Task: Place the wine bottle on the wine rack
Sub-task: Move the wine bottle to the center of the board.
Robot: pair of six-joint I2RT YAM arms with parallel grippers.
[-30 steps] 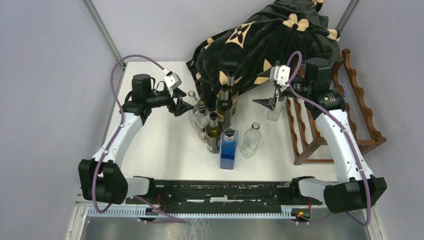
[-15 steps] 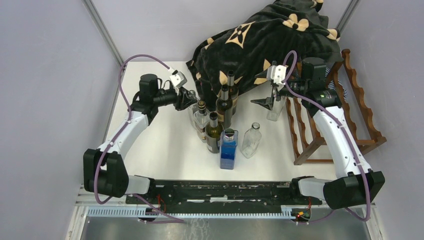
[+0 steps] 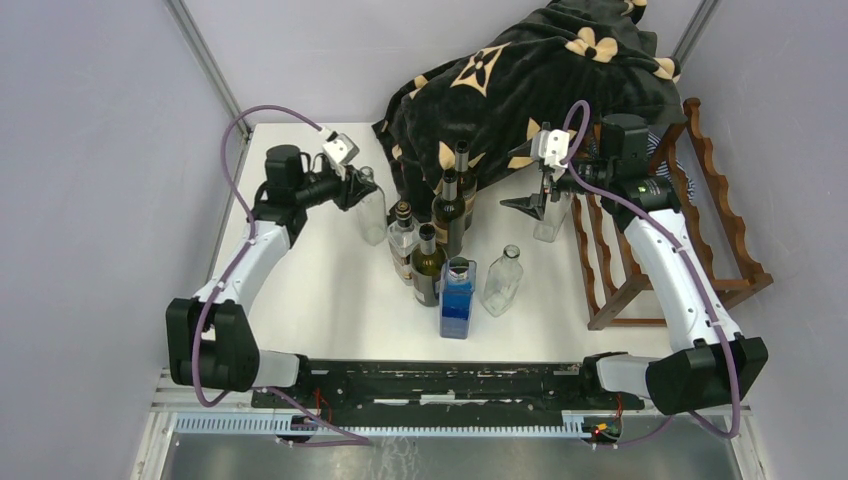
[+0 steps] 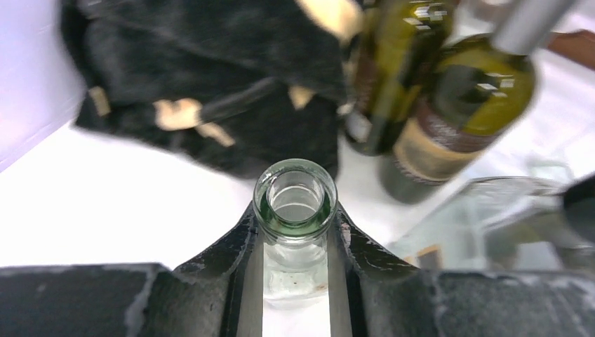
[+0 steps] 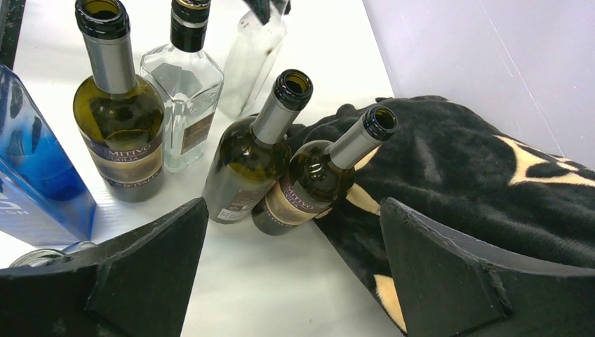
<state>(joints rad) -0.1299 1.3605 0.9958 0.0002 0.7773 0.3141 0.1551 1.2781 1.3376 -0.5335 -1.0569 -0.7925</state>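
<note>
At ten o'clock your left gripper (image 4: pixel 295 219) clamps the clear glass bottle (image 4: pixel 295 200) by its neck; carry it level to the left; your right gripper (image 5: pixel 291 210) gapes empty

A black patterned blanket (image 3: pixel 520 80) lies heaped behind a blue bottle (image 3: pixel 457 300).

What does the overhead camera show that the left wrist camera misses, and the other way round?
Only overhead: most of the wine rack at the right and the blue bottle. Only left wrist: the open mouth of the clear bottle up close, its neck pinched between the fingers of the left gripper. Both: that clear bottle, the black patterned blanket, and dark green wine bottles.
</note>
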